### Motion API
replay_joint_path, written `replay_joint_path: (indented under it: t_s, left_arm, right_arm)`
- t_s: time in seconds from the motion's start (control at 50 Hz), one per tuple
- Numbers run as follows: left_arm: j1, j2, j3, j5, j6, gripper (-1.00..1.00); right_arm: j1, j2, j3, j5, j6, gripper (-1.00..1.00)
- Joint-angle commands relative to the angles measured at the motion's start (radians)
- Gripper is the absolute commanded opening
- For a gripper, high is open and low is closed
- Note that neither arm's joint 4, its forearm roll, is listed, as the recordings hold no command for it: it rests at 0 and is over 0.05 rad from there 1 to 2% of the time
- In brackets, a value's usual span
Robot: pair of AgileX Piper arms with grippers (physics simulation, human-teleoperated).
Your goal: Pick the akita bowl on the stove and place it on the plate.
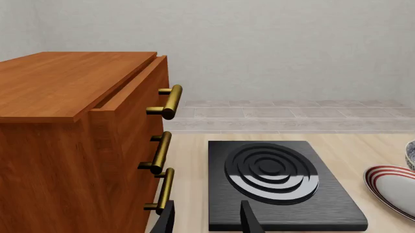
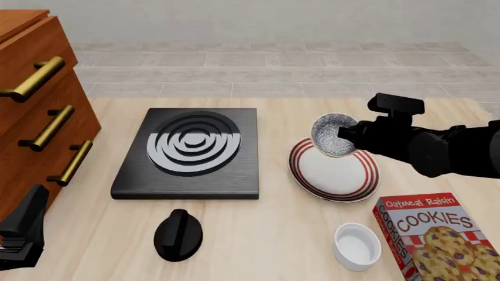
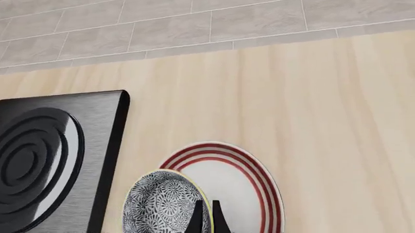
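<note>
The akita bowl (image 2: 331, 136) hangs tilted, its speckled inside facing the camera, over the far left rim of the red-ringed white plate (image 2: 348, 175). My right gripper (image 2: 349, 136) is shut on the bowl's rim. In the right wrist view the fingers (image 3: 206, 218) pinch the bowl (image 3: 162, 206) above the plate (image 3: 241, 187). The black stove (image 2: 187, 153) lies left of the plate with nothing on its rings. My left gripper (image 2: 23, 231) waits open near the table's front left corner. In the left wrist view it (image 1: 209, 221) points at the stove (image 1: 279, 180).
A wooden cabinet (image 2: 35, 111) with brass handles stands at the left. A black knob (image 2: 178, 234) lies in front of the stove. A plain white small bowl (image 2: 358, 246) and a cookies box (image 2: 431, 239) sit at the front right.
</note>
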Motion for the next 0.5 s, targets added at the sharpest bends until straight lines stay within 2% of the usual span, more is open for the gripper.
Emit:
replay_joint_path:
  t_s: [0.02, 0.5]
  left_arm:
    - [0.0, 0.0, 0.0, 0.0, 0.0, 1.0]
    - [0.0, 0.0, 0.0, 0.0, 0.0, 1.0]
  right_arm:
    - [-0.001, 0.018, 0.001, -0.006, 0.013, -1.0]
    - [-0.005, 0.046, 0.015, 0.002, 0.001, -1.0]
